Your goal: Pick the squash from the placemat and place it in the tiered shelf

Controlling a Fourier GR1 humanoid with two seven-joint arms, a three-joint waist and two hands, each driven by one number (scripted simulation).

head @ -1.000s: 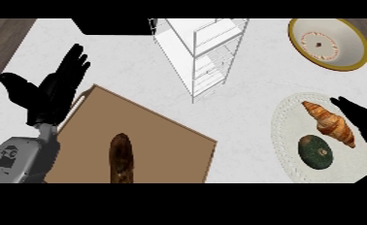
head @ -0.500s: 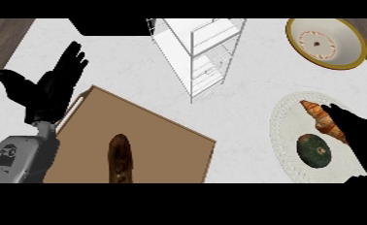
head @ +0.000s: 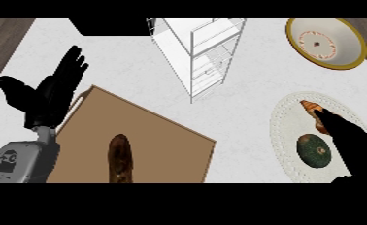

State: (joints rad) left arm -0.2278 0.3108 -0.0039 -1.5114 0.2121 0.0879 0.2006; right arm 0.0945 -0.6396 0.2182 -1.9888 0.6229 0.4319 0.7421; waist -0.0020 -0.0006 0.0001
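Since a moment ago the right hand (head: pixel 349 147) has pushed further left over the white scalloped plate (head: pixel 287 122), and its dark fingers now hide most of the golden croissant (head: pixel 312 106); the left side looks unchanged.

Starting at the far left, the left hand (head: pixel 50 95) sits open, fingers straight and spread, pointing up and to the right, thumb out to the left, just off the upper left corner of the tan rectangular placemat (head: pixel 143 132). Nothing is in it.

On the placemat, down near the lower edge of the view, lies the long brown squash (head: pixel 120 161), lengthways, untouched by either hand.

Up in the middle stands the white wire tiered shelf (head: pixel 204 54), well apart from the squash.

Over to the right, the plate carries the croissant at its top and a round dark green item (head: pixel 313 150) lower down. The right hand lies across the plate's right half, fingers stretched out straight, tips over the croissant, clasping nothing.

Top right, a yellow-rimmed cream bowl (head: pixel 326 42) sits alone.
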